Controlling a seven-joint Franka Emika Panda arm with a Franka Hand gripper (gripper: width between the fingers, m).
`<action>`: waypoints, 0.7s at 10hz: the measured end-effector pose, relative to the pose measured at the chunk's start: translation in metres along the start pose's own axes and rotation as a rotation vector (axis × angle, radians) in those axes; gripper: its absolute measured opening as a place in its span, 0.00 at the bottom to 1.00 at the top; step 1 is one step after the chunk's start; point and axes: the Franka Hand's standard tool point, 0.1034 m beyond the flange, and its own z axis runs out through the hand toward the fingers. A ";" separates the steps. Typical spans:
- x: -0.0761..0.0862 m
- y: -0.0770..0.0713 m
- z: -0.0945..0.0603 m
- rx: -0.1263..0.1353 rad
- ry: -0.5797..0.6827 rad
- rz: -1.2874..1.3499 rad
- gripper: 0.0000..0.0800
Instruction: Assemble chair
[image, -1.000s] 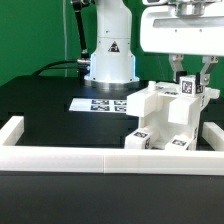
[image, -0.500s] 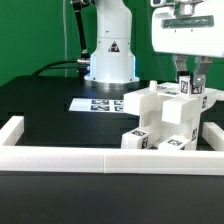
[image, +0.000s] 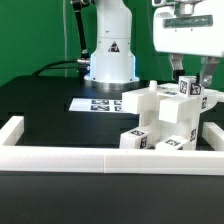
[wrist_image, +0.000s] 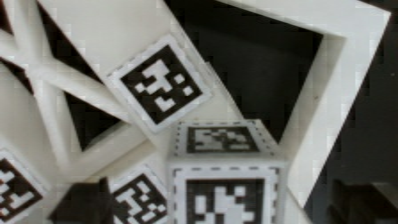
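The white chair (image: 160, 118), partly put together from blocky tagged pieces, stands at the exterior view's right inside the border rail. A tagged upright post (image: 189, 89) rises at its top right. My gripper (image: 192, 72) hangs straight above this post, its fingers (image: 179, 70) straddling the post top with a gap on each side, so it looks open. In the wrist view the post's tagged top (wrist_image: 224, 140) sits close below the camera, with the chair's slanted bars and another tag (wrist_image: 160, 85) behind it. The fingers show there at the bottom corners.
The marker board (image: 98, 103) lies flat in front of the robot base (image: 108, 60). A long low white border rail (image: 100, 160) runs along the front, with side pieces at the left (image: 18, 128) and right (image: 212, 132). The table is black.
The gripper stayed at the same height over the tagged post. Its fingers now stand wider apart than half a second ago. The chair shifted a little.
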 end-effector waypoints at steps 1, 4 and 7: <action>0.000 0.000 0.000 -0.003 0.006 -0.112 0.79; -0.003 -0.003 0.000 0.001 0.031 -0.415 0.81; -0.004 -0.007 -0.001 0.011 0.045 -0.645 0.81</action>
